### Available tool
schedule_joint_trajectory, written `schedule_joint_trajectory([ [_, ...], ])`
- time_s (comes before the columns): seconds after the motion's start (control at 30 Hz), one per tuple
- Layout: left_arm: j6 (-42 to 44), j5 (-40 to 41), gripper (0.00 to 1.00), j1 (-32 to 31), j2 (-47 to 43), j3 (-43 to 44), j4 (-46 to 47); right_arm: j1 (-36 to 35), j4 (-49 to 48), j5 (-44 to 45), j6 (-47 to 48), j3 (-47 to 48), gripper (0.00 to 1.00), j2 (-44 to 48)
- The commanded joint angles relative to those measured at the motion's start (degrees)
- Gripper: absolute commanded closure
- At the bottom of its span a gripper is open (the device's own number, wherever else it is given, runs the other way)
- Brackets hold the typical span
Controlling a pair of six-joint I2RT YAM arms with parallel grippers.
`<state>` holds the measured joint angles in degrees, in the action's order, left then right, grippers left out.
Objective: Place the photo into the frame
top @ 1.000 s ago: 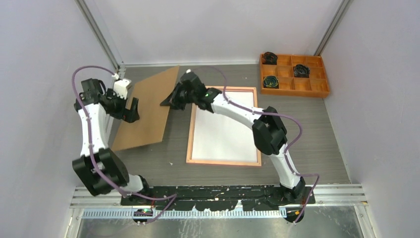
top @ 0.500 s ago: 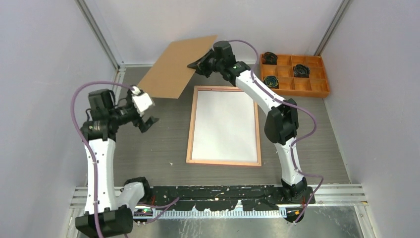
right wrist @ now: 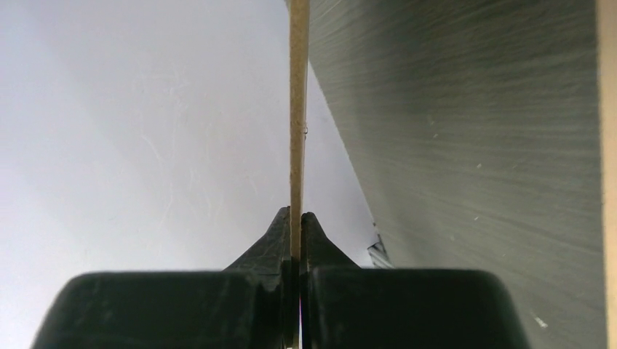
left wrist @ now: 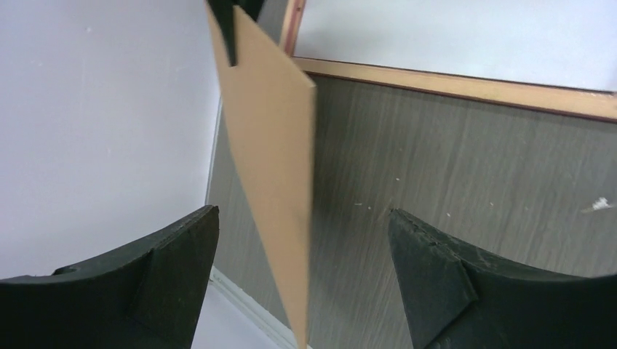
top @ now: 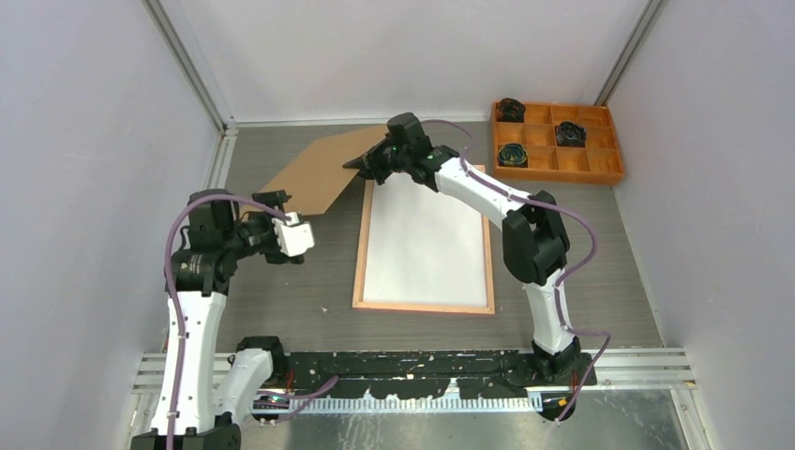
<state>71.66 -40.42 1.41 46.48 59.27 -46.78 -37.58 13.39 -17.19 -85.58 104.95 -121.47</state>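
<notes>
Right gripper clamps backing board by its edge, board tilted beyond frame far-left corner; left gripper gapes empty, board's free edge dead ahead.

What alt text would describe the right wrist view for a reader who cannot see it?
The right gripper is shut on the edge of a thin brown backing board, seen edge-on. White wall lies left; grey table right.

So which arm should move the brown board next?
Right, probably: the right gripper is shut on the brown board's edge, holding it raised beside the frame; the left gripper is open and empty.
</notes>
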Motion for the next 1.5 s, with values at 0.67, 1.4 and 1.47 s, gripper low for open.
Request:
schedule_joint_trajectory([
  [0.67, 3.34, 3.10, 0.39, -0.96, -4.57, 2.00, -4.21, -6.37, -12.03, -1.22, -6.92, -2.98, 0.99, 11.71],
  [1.4, 8.47, 1.76, 1.00, -0.93, -5.35, 2.74, -2.80, 0.09, 3.76, -12.69, 45.35, -12.88, 0.00, 25.18],
  [1.47, 8.71, 0.70, 1.00, -0.89, -4.01, 5.57, -6.61, 1.45, 6.89, -12.37, 56.82, -15.59, 0.00, 29.07],
])
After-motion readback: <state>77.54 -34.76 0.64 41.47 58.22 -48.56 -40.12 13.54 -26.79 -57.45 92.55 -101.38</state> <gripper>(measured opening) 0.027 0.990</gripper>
